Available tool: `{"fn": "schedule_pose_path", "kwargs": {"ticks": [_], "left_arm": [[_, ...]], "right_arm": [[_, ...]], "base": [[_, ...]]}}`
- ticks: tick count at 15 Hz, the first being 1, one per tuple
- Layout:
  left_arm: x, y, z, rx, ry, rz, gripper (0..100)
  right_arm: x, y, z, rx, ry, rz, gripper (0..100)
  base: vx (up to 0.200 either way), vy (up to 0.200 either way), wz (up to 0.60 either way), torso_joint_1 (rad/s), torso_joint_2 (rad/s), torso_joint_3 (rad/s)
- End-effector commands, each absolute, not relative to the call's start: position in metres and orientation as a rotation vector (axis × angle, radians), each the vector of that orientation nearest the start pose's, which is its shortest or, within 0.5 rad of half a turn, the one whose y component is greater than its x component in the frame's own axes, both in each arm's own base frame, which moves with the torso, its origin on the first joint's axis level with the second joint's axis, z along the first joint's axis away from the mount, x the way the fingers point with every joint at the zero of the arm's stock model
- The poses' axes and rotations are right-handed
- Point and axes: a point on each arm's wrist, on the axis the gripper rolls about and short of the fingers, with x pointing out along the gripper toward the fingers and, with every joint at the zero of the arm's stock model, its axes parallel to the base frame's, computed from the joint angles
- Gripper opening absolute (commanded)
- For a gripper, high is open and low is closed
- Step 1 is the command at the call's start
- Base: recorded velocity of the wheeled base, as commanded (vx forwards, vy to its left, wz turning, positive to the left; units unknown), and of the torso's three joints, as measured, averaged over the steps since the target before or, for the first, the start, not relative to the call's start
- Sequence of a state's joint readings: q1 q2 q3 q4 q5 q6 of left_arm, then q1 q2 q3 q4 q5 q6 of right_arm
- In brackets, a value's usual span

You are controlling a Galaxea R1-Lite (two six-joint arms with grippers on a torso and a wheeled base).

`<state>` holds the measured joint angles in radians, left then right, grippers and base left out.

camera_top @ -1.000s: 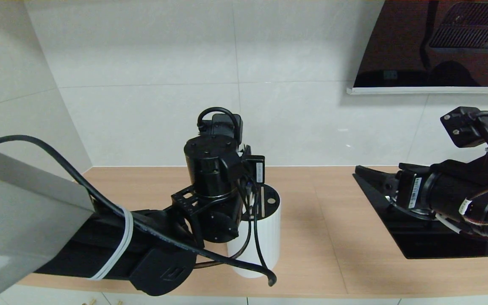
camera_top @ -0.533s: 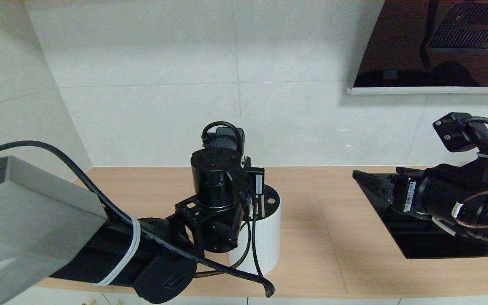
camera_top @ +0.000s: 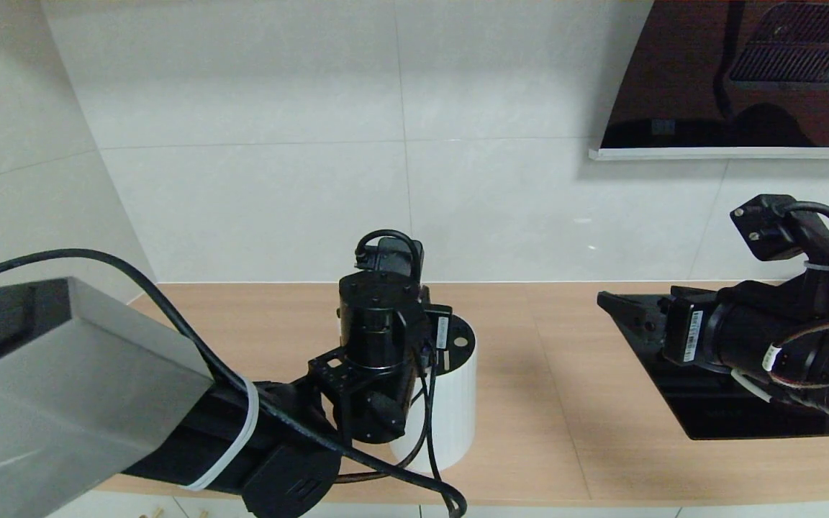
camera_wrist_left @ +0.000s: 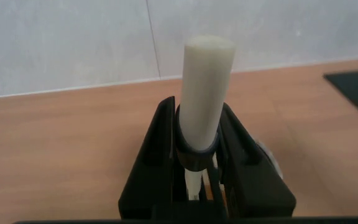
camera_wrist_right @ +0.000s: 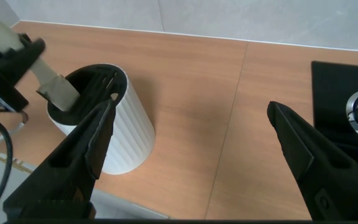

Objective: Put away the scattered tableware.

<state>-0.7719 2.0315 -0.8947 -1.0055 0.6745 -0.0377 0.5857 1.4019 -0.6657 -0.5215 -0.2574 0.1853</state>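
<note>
**Left gripper lines a utensil up over the holder, handle uppermost**
The left gripper (camera_wrist_left: 197,154) is pinched on the cream handle of a utensil (camera_wrist_left: 207,81). It holds the utensil near upright, so the lower end dips into a slot in the dark top of the white ribbed holder (camera_wrist_right: 118,134). The working end shows at the holder's mouth. The holder stands near the front edge of the tabletop (camera_top: 529,432). The right gripper (camera_wrist_right: 190,112) has its fingers spread and carries nothing. It hangs between the holder and the black cooktop (camera_top: 709,414), probably kept clear of the insertion.

White ribbed holder (camera_wrist_right: 128,142), cream handle (camera_wrist_left: 207,87)
</note>
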Motion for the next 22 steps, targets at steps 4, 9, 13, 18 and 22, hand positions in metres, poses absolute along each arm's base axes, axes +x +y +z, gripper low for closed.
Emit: {"fn": "schedule_pose_path", "kwargs": {"ticks": [4, 9, 13, 18, 22], "left_arm": [[0.275, -0.253, 0.120, 0.067, 0.120, -0.108, 0], [0.275, -0.253, 0.120, 0.067, 0.120, -0.106, 0], [0.275, -0.253, 0.122, 0.063, 0.116, -0.108, 100], [0.275, -0.252, 0.123, 0.059, 0.112, -0.108, 100], [0.267, -0.230, 0.174, -0.034, 0.006, -0.090, 100]], "right_arm": [[0.195, 0.123, 0.212, 0.093, 0.231, 0.308, 100], [0.195, 0.123, 0.211, 0.092, 0.232, 0.308, 100], [0.195, 0.123, 0.211, 0.092, 0.233, 0.308, 100], [0.195, 0.123, 0.210, 0.091, 0.235, 0.308, 100], [0.193, 0.122, 0.209, 0.091, 0.239, 0.318, 100]], "base": [[0.000, 0.000, 0.00, 0.000, 0.00, 0.000], [0.000, 0.000, 0.00, 0.000, 0.00, 0.000], [0.000, 0.000, 0.00, 0.000, 0.00, 0.000], [0.000, 0.000, 0.00, 0.000, 0.00, 0.000], [0.000, 0.000, 0.00, 0.000, 0.00, 0.000]]}}
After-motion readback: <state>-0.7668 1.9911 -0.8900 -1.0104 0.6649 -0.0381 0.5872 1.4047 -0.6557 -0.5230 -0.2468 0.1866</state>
